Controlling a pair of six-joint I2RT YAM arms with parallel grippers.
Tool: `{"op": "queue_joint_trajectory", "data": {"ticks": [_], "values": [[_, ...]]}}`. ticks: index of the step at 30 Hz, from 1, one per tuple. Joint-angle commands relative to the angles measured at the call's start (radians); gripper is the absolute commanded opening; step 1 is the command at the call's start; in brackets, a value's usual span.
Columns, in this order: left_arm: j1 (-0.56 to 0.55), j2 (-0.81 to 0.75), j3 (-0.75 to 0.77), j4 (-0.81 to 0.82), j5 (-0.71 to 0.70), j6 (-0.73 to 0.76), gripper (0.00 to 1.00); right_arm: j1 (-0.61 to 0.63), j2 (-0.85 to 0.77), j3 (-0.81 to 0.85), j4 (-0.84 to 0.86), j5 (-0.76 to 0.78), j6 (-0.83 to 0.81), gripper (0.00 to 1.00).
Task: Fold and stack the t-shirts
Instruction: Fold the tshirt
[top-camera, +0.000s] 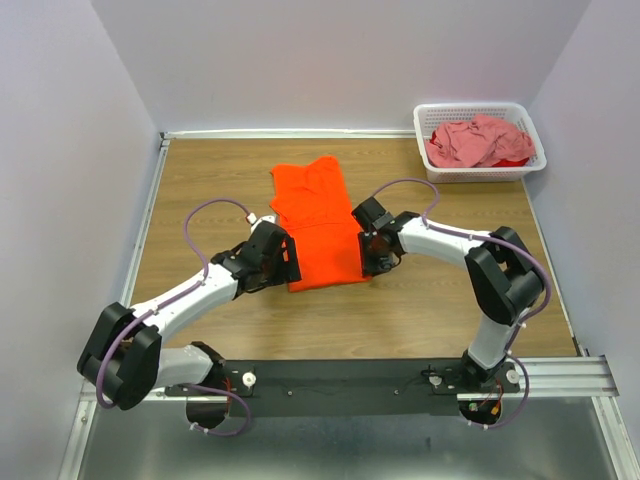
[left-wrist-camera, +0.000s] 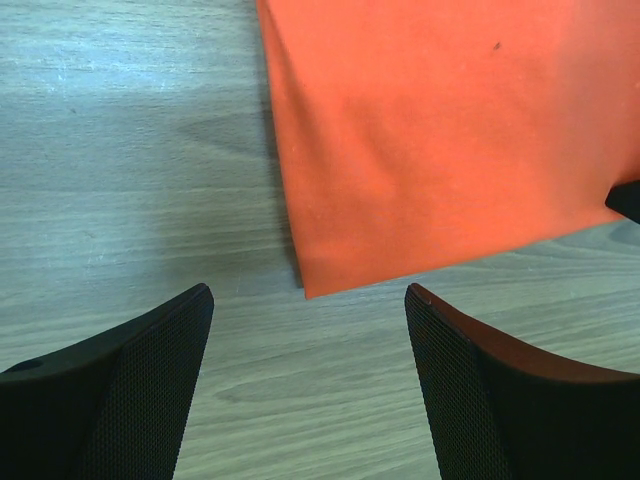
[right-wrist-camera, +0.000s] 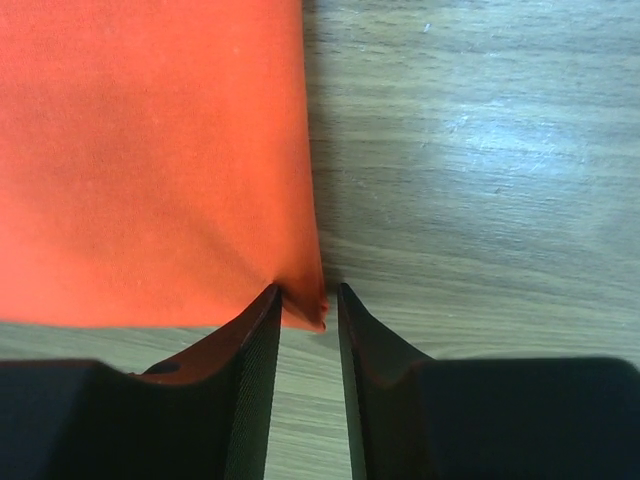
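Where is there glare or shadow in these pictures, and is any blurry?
Left wrist view: pale glare on the table, a soft shadow beside the orange t-shirt; right wrist view: similar glare at upper right; top view: even light, faint shadows under the arms; none looks notably blurred.

Plain bright orange t-shirt (top-camera: 320, 225), dusty pink t-shirt (top-camera: 470, 140), white lattice basket (top-camera: 430, 115), brown wood-grain table (top-camera: 220, 180).

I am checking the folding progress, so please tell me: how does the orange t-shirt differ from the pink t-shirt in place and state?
The orange t-shirt lies flat on the table, folded into a narrow strip; the pink t-shirt sits crumpled in the white basket. The orange t-shirt is mid-table; the pink t-shirt is at the far right corner. Both are plain, single-coloured cloth.
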Motion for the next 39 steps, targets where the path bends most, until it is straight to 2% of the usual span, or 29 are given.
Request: {"op": "queue_joint_trajectory", "data": {"ticks": [1,7,13,16,19,23,28,39], "values": [[-0.006,0.003,0.018,-0.03,-0.031,0.019,0.86,0.04,0.086,-0.03,-0.099,0.081,0.059,0.36],[-0.008,0.024,0.026,-0.048,-0.012,0.042,0.86,0.055,0.117,-0.048,-0.15,0.082,0.102,0.32],[-0.009,0.035,0.032,-0.048,0.003,0.054,0.86,0.055,0.146,-0.064,-0.176,0.075,0.121,0.14],[-0.009,0.05,0.032,-0.048,0.008,0.055,0.85,0.057,0.144,-0.059,-0.18,0.076,0.119,0.01],[-0.011,0.073,0.026,-0.027,0.031,0.058,0.85,0.057,0.141,-0.051,-0.18,0.072,0.113,0.01],[-0.015,0.119,0.036,-0.007,0.038,0.042,0.78,0.058,0.144,-0.048,-0.177,0.07,0.101,0.01],[-0.037,0.162,0.067,0.01,0.012,0.015,0.54,0.061,0.15,-0.051,-0.171,0.076,0.095,0.01],[-0.084,0.251,0.087,-0.011,-0.035,-0.014,0.52,0.067,0.152,-0.065,-0.159,0.061,0.084,0.01]]}}
